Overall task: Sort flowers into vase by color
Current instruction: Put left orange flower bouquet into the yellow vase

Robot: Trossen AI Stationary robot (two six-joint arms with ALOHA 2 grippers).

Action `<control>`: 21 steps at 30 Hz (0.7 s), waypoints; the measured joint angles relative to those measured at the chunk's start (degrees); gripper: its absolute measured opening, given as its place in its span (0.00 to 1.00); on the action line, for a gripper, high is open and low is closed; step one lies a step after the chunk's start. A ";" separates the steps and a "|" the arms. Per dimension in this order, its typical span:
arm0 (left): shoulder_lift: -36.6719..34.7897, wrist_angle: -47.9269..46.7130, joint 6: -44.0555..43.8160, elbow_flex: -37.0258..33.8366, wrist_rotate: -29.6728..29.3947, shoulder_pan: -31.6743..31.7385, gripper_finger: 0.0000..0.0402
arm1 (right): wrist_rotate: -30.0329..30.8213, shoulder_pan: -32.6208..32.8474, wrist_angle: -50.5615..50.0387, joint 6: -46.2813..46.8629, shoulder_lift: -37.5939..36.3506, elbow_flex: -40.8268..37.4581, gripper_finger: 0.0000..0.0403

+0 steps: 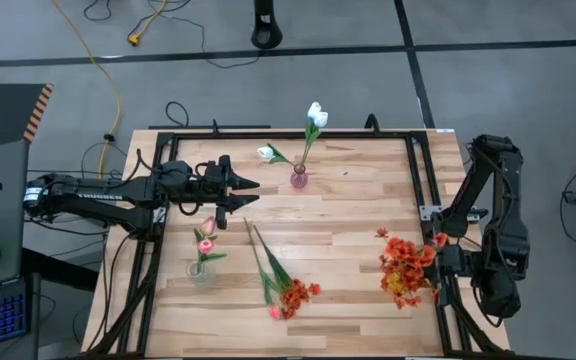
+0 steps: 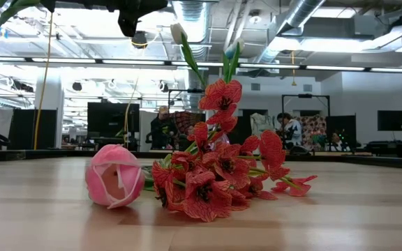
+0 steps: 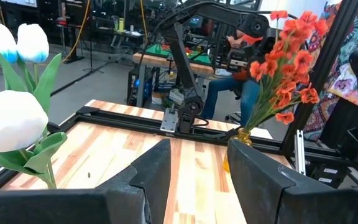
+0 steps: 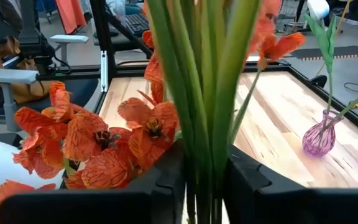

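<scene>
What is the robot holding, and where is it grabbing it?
The right gripper has the green stems of the red-orange flowers between its fingers; whether it grips is unclear. The left gripper holds nothing.

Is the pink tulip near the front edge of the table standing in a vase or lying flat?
Lying flat. The pink tulip rests on its side on the table beside loose red-orange flowers, outside any vase.

L hand (image 1: 251,194) open over table centre-left, R hand (image 4: 204,180) at right edge, fingers parted
</scene>
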 joint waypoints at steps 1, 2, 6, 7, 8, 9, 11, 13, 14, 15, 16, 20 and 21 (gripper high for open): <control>0.00 0.00 0.00 -0.02 0.00 0.00 0.36 | -0.18 0.00 0.00 0.00 -0.04 0.00 0.32; 0.00 0.00 0.00 -0.01 0.00 0.01 0.36 | -0.56 0.00 0.00 -0.02 -0.14 0.00 0.34; 0.00 0.00 0.00 -0.02 0.00 0.01 0.36 | -5.02 0.02 0.00 -1.19 -1.38 0.20 0.43; 0.00 0.00 0.00 -0.02 0.00 0.01 0.36 | -6.65 0.02 0.01 -1.23 -1.89 0.50 0.44; 0.00 0.00 0.00 -0.01 0.00 0.01 0.36 | -8.13 0.02 0.04 -0.96 -2.47 0.82 0.46; 0.00 0.00 0.00 -0.01 0.00 0.01 0.36 | -9.24 0.02 -0.02 -0.42 -3.10 1.13 0.47; 0.00 0.00 0.00 -0.02 0.00 0.01 0.36 | -11.43 0.00 0.00 -0.02 -4.53 1.66 0.48; 0.00 0.00 0.00 -0.02 0.00 0.01 0.36 | -14.24 0.00 0.00 0.01 -6.06 1.98 0.49; 0.00 0.00 0.00 0.00 0.00 0.01 0.36 | -15.80 0.00 0.01 0.03 -6.87 2.08 0.49; 0.00 0.01 0.00 -0.01 0.00 0.01 0.36 | -17.29 0.00 0.00 0.04 -7.65 2.19 0.48; 0.00 0.00 0.00 -0.01 0.00 0.00 0.36 | -18.59 0.01 -0.02 0.06 -8.39 2.29 0.48; 0.00 0.02 0.00 -0.02 0.00 0.01 0.36 | -22.98 0.00 0.02 0.06 -11.23 2.58 0.46; 0.00 0.00 0.00 -0.02 0.00 0.01 0.36 | -23.91 0.00 0.00 0.17 -12.00 2.58 0.46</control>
